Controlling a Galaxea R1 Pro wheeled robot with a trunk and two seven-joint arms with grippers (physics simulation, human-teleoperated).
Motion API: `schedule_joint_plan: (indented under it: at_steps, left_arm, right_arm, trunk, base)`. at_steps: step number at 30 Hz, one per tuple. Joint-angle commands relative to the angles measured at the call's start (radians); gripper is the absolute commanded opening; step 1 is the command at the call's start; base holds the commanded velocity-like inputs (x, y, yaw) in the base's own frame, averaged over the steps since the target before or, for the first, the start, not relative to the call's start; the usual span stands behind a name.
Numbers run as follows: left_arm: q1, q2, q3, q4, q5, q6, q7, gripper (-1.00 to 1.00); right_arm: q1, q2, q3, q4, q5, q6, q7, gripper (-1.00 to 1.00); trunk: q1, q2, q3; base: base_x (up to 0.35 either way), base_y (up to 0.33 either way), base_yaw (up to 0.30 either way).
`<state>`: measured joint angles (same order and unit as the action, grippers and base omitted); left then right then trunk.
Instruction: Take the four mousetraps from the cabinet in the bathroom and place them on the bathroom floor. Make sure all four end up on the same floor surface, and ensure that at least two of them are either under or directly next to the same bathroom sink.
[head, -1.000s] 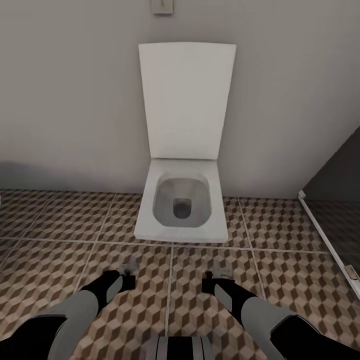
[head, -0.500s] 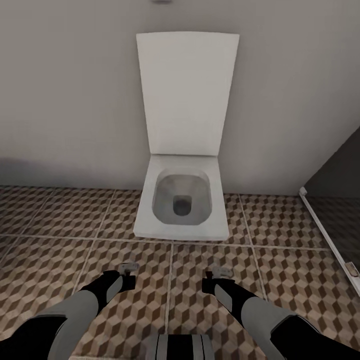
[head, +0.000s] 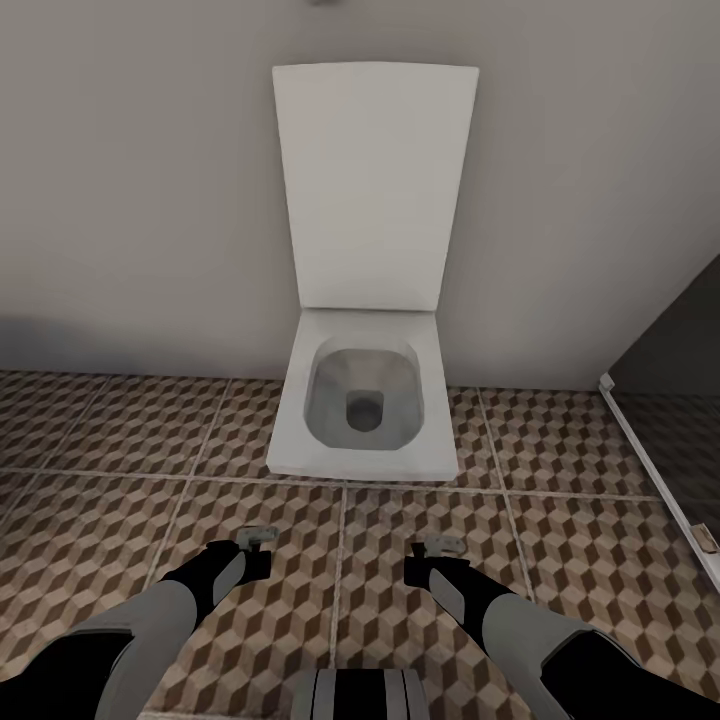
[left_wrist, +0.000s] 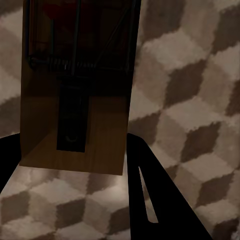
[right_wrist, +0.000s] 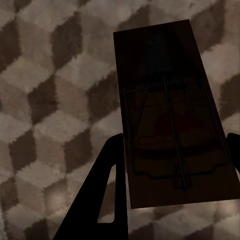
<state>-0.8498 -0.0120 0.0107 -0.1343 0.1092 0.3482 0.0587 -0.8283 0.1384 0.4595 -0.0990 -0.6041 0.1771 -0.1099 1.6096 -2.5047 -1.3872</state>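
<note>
Left gripper: our black left gripper (head: 258, 538) is clamped on a flat rectangular mousetrap of light brown wood (left_wrist: 75, 100) with a coiled wire spring and a dark metal plate; in the left wrist view the trap sits between the two dark fingers (left_wrist: 150, 200), above the tiles.
Right gripper: our black right gripper (head: 440, 547) is closed on a darker brown rectangular mousetrap (right_wrist: 172, 135) with a thin wire bail and a reddish patch; in the right wrist view a dark finger (right_wrist: 100, 200) sits at each long edge.
Floor: the bathroom floor of brown, beige and white cube-pattern tiles (head: 120, 520) with pale grout lines lies under both our arms.
Toilet: a white square-edged toilet (head: 365, 400) with its lid raised against the grey wall (head: 130, 200) stands straight ahead of us, beyond both grippers.
Shower: the white-framed edge of a glass stall (head: 655, 470) with darker tiles runs along our right side.
</note>
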Motion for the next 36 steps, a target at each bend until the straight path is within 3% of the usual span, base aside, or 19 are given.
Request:
schedule_joint_plan:
  at_steps: [1,36]
  left_arm:
    - [0.0,0.0,0.0,-0.002,0.007,0.006,0.007,-1.0]
    - [0.001,0.0,0.0,-0.002,0.007,0.006,0.007,-1.0]
  right_arm:
    - [0.0,0.0,0.008,-0.002,-0.008,0.005,-0.005,-1.0]
    - [0.0,0.0,0.01,-0.002,-0.008,0.001,-0.005,-1.0]
  trunk:
    - [0.0,0.0,-0.001]
    - [0.0,0.0,-0.001]
  base:
    - [0.0,0.0,0.0]
    - [0.04,0.017,0.0]
